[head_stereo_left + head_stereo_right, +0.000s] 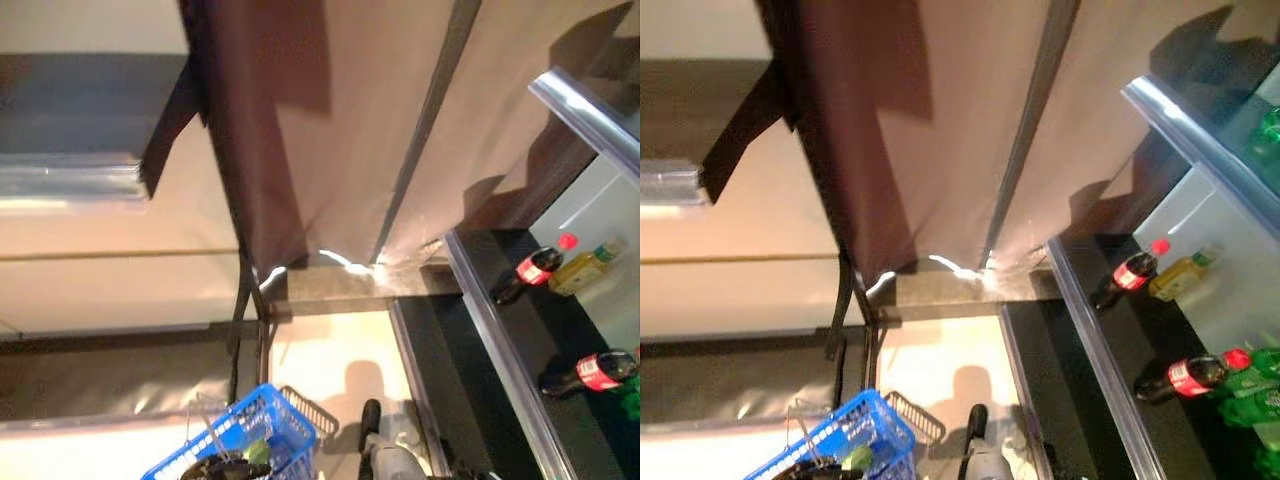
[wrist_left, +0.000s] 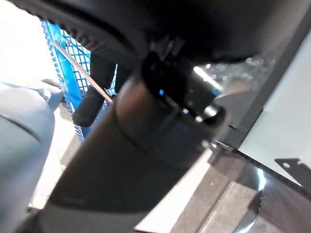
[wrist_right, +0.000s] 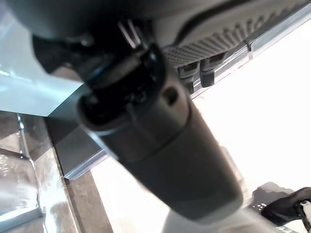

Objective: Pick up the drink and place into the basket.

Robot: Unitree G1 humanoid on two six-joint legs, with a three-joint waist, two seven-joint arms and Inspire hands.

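Observation:
Two cola bottles with red caps lie on a dark shelf at the right: one farther back [image 1: 535, 268], one nearer [image 1: 592, 372]. A yellow drink bottle [image 1: 588, 266] lies beside the far cola, and green bottles [image 1: 1252, 392] lie by the near one. The blue mesh basket [image 1: 262, 428] hangs low in the view, with something green inside. My left hand [image 1: 222, 468] is at its wire handle [image 2: 80, 73], and a dark finger [image 2: 90, 104] curls by the mesh. My right hand [image 3: 160, 121] hangs near the shelf's metal edge [image 3: 233, 51], with no drink in it.
A silver rail [image 1: 500, 340] borders the shelf's front. A brown curtain [image 1: 330, 130] on dark posts hangs ahead. Pale floor [image 1: 340, 350] lies between the basket and the shelf. A grey ledge [image 1: 60, 180] juts in at the upper left.

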